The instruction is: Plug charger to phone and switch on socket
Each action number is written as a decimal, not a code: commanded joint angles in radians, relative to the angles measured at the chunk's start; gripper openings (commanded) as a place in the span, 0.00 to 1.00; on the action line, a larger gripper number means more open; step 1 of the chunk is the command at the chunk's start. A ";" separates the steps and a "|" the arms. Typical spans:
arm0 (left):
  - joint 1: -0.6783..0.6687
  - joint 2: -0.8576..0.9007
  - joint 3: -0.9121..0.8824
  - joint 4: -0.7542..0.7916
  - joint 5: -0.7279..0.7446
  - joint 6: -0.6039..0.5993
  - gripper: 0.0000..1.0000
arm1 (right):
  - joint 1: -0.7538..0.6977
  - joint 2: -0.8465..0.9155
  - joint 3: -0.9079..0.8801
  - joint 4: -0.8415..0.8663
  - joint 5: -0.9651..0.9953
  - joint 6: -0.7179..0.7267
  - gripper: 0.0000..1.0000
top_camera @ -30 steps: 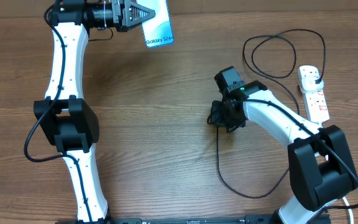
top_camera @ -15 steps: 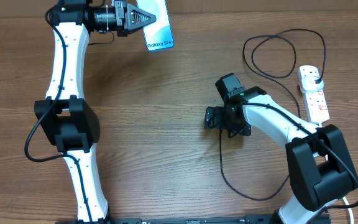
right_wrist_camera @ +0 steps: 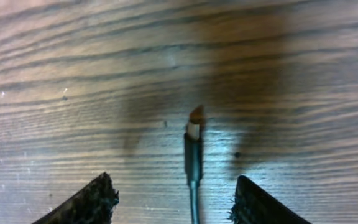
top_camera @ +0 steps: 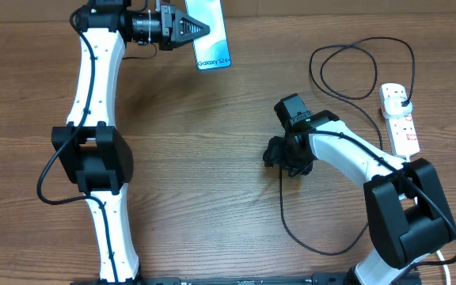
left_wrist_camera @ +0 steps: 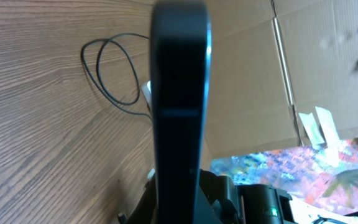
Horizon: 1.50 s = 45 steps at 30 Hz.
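Observation:
The phone (top_camera: 214, 39), screen lit, is held at the table's far edge with my left gripper (top_camera: 199, 30) shut on it. In the left wrist view the phone (left_wrist_camera: 179, 93) shows edge-on, a dark slab rising from the gripper (left_wrist_camera: 178, 205). The charger's thin black cable (top_camera: 282, 207) runs from under my right gripper (top_camera: 275, 153) in a long curve, loops at the far right and ends in a plug in the socket (top_camera: 403, 131). In the right wrist view the connector tip (right_wrist_camera: 193, 148) lies on the wood between the open gripper (right_wrist_camera: 173, 180), touching neither of the fingers (right_wrist_camera: 89, 202).
The white socket lies lengthwise near the right table edge, its thick cord off to the lower right. A cable loop (top_camera: 361, 70) lies left of it. In the left wrist view a cardboard wall (left_wrist_camera: 247, 81) and a colourful sheet (left_wrist_camera: 303, 168) stand beyond the table.
My left arm has carried the phone a little to the right. My right gripper was shut, spread wide, and has narrowed again around the connector lying on the table.

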 commanded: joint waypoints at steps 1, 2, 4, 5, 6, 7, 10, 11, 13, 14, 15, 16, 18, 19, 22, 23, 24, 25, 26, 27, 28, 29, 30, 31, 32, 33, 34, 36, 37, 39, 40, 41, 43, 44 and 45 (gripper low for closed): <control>-0.014 -0.044 0.012 0.004 0.023 0.027 0.04 | 0.003 -0.012 -0.009 -0.003 0.071 0.078 0.60; -0.014 -0.044 0.012 0.004 0.023 0.027 0.04 | 0.003 -0.012 -0.010 -0.004 0.080 0.077 0.60; -0.014 -0.044 0.012 0.004 0.024 0.027 0.04 | 0.003 -0.012 -0.011 -0.006 0.076 0.076 0.56; -0.014 -0.044 0.012 0.004 0.024 0.027 0.04 | 0.003 -0.011 -0.011 -0.006 0.066 0.063 0.55; -0.014 -0.044 0.012 0.004 0.024 0.027 0.04 | 0.003 -0.011 -0.011 -0.004 0.053 0.040 0.54; -0.014 -0.044 0.012 0.004 0.023 0.027 0.04 | 0.003 -0.010 -0.011 -0.002 0.046 0.016 0.54; -0.013 -0.044 0.012 0.004 0.023 0.027 0.04 | 0.003 -0.007 -0.011 -0.002 0.050 0.009 0.54; -0.013 -0.044 0.012 0.004 0.023 0.027 0.04 | 0.003 0.000 -0.011 -0.005 0.047 0.009 0.52; -0.013 -0.044 0.012 0.004 0.024 0.027 0.04 | 0.003 0.013 -0.011 -0.010 0.047 0.008 0.50; -0.013 -0.044 0.012 0.004 0.023 0.027 0.04 | 0.003 0.024 -0.011 -0.012 0.046 0.008 0.49; -0.013 -0.044 0.012 0.004 0.023 0.027 0.04 | 0.003 0.035 -0.011 -0.014 0.042 0.005 0.47; -0.013 -0.044 0.012 0.004 0.023 0.027 0.04 | 0.003 0.050 -0.011 -0.013 0.023 -0.026 0.45; -0.013 -0.044 0.012 0.004 0.023 0.027 0.04 | 0.003 0.072 -0.011 -0.013 -0.006 -0.068 0.44; -0.013 -0.044 0.012 0.004 0.023 0.027 0.04 | 0.003 0.082 -0.011 -0.019 -0.009 -0.071 0.42; -0.013 -0.044 0.012 0.004 0.023 0.027 0.04 | 0.003 0.105 -0.011 -0.032 -0.009 -0.071 0.38; -0.013 -0.044 0.012 0.004 0.023 0.027 0.04 | 0.003 0.112 -0.011 -0.031 -0.010 -0.071 0.38; -0.013 -0.044 0.012 0.004 0.023 0.027 0.04 | 0.003 0.116 -0.011 -0.027 -0.009 -0.071 0.35; -0.013 -0.044 0.012 0.004 0.023 0.027 0.04 | 0.003 0.117 -0.011 -0.023 -0.008 -0.071 0.32; -0.013 -0.044 0.012 0.004 0.023 0.027 0.04 | 0.003 0.117 -0.011 -0.020 -0.006 -0.071 0.29; -0.013 -0.044 0.012 0.004 0.023 0.027 0.04 | 0.003 0.117 -0.011 -0.016 -0.006 -0.071 0.28; -0.013 -0.044 0.012 0.004 0.023 0.027 0.04 | 0.003 0.117 -0.011 -0.013 -0.006 -0.071 0.28; -0.013 -0.044 0.012 0.004 0.023 0.027 0.04 | 0.003 0.117 -0.011 -0.010 -0.005 -0.071 0.28; -0.013 -0.044 0.012 0.005 0.023 0.027 0.04 | 0.003 0.117 -0.011 0.000 -0.003 -0.071 0.27; -0.013 -0.044 0.012 0.004 0.023 0.027 0.04 | 0.003 0.117 -0.011 0.006 -0.003 -0.071 0.26; -0.013 -0.044 0.012 0.004 0.023 0.027 0.04 | 0.003 0.117 -0.011 0.010 -0.003 -0.071 0.24; -0.013 -0.044 0.012 0.004 0.024 0.027 0.04 | 0.003 0.117 -0.011 0.013 -0.003 -0.071 0.21; -0.013 -0.044 0.012 0.003 0.024 0.027 0.04 | 0.002 0.117 -0.011 0.016 -0.002 -0.071 0.20; -0.013 -0.044 0.012 0.002 0.024 0.027 0.04 | 0.003 0.117 -0.011 0.021 -0.003 -0.071 0.20; -0.013 -0.044 0.012 0.002 0.023 0.027 0.04 | 0.003 0.117 -0.011 0.021 -0.002 -0.071 0.20; -0.013 -0.044 0.012 0.002 0.023 0.027 0.04 | 0.003 0.117 -0.011 0.021 -0.002 -0.071 0.19; -0.013 -0.044 0.012 0.002 0.023 0.027 0.04 | 0.003 0.117 -0.011 0.021 -0.002 -0.071 0.18; -0.013 -0.044 0.012 0.002 0.023 0.027 0.04 | 0.003 0.117 -0.011 0.021 -0.002 -0.071 0.18; -0.013 -0.044 0.012 0.001 0.024 0.027 0.04 | 0.003 0.117 -0.011 0.019 -0.002 -0.071 0.18; -0.013 -0.044 0.012 0.001 0.024 0.027 0.04 | 0.003 0.117 -0.011 0.015 -0.002 -0.071 0.20; -0.013 -0.044 0.012 0.000 0.024 0.027 0.04 | 0.003 0.117 -0.011 -0.002 -0.002 -0.074 0.33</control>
